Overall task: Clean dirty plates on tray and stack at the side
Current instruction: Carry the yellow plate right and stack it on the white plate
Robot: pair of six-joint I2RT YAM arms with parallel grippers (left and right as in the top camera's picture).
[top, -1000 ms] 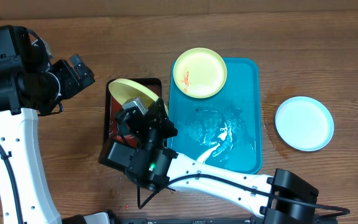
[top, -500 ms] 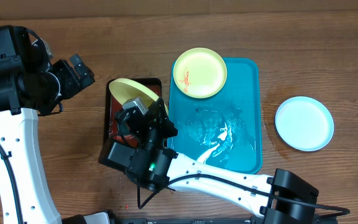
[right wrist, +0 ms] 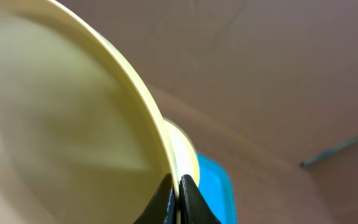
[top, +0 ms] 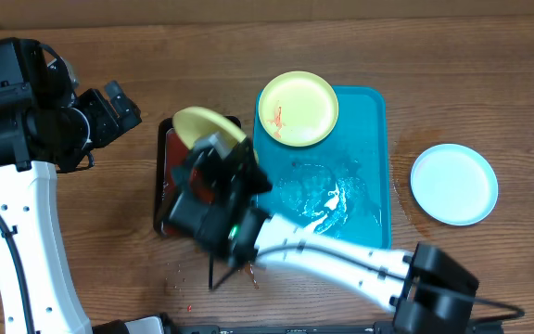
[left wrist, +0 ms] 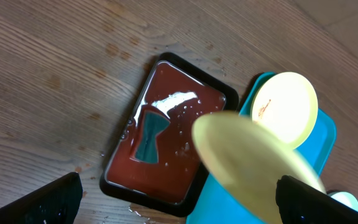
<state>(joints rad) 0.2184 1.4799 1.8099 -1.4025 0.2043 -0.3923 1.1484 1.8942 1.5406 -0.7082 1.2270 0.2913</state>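
The right gripper (right wrist: 176,186) has its fingers closed on the rim of one plate (right wrist: 73,124). In the right wrist view that rim runs out from the fingertips as a curved edge.

Compared with a second ago, the right arm has swung. The held plate sat over the dark red tray (left wrist: 194,68) and is still above that tray's far end. The arm is blurred in the overhead view. We judge that the wetting step in the dark red tray is over and that the plate is on its way out, toward wiping or stacking.

The held plate is steeply tilted and not flat. A round plate has no true long axis, but its foreshortened outline runs from far-left to near-right in the overhead view.

Beyond it, the turquoise tray (top: 364,167) is wet and carries a second plate (top: 298,109) at its far left corner. This plate lies flat and bears a red-orange smear, so it is not yet cleaned.

A third plate (top: 453,184) lies flat on the worktop (top: 434,74), right of the tray and apart from it.

The left gripper (left wrist: 179,186) hangs above the worktop with fingers spread wide, holding nothing.
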